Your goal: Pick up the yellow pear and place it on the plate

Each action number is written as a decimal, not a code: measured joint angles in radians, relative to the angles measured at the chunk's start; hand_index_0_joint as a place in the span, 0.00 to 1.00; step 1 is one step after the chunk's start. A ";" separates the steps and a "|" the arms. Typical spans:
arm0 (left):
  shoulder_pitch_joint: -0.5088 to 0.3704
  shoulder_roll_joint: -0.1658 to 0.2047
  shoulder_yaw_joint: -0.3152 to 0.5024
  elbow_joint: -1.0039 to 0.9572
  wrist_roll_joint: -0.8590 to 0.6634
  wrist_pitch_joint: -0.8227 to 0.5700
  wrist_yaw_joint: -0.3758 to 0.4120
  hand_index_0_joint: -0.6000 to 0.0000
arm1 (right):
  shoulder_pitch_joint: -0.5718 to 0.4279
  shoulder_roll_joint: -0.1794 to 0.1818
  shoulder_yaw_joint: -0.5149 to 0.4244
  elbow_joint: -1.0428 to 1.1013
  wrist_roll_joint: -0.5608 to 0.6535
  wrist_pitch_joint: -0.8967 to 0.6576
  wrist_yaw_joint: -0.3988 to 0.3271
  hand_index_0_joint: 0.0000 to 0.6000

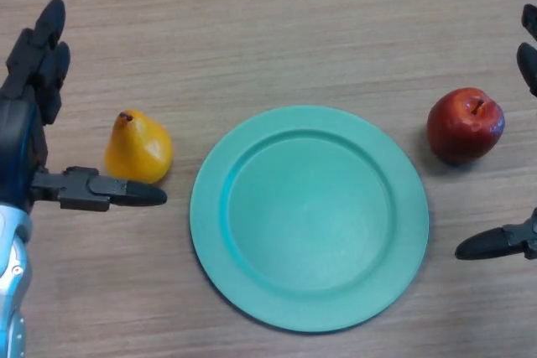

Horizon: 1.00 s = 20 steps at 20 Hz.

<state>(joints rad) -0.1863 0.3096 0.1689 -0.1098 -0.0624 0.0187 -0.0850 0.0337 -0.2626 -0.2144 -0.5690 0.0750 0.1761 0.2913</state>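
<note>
A yellow pear (pixel 138 147) stands upright on the wooden table, left of the green plate (pixel 252 291), which has nothing on it. My left hand (pixel 29 98) is at the left edge, open. Its fingers point away along the pear's left side. Its thumb (pixel 109 190) stretches rightward just in front of the pear, close under it. I cannot tell whether the thumb touches the fruit. My right hand (pixel 503 243) shows only at the right edge, open, its thumb pointing left and its fingertips near the top right corner.
A red apple (pixel 465 125) sits right of the plate, between my right hand's fingers and thumb but apart from both. The wooden table (pixel 277 31) stretches behind the plate.
</note>
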 measured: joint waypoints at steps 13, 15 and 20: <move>-0.214 0.008 -0.085 0.727 0.039 -0.440 0.017 1.00 | 0.014 0.003 -0.031 -0.034 0.001 0.002 0.001 0.00; -0.248 0.003 -0.088 0.794 0.038 -0.454 0.020 1.00 | 0.020 0.003 -0.041 -0.034 0.001 0.002 0.001 0.00; -0.311 -0.019 -0.106 0.939 0.080 -0.511 0.063 1.00 | 0.027 0.003 -0.052 -0.031 -0.001 -0.015 0.001 0.00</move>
<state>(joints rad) -0.4970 0.2908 0.0629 0.8295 0.0175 -0.4918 -0.0222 0.0603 -0.2594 -0.2664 -0.5999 0.0742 0.1609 0.2924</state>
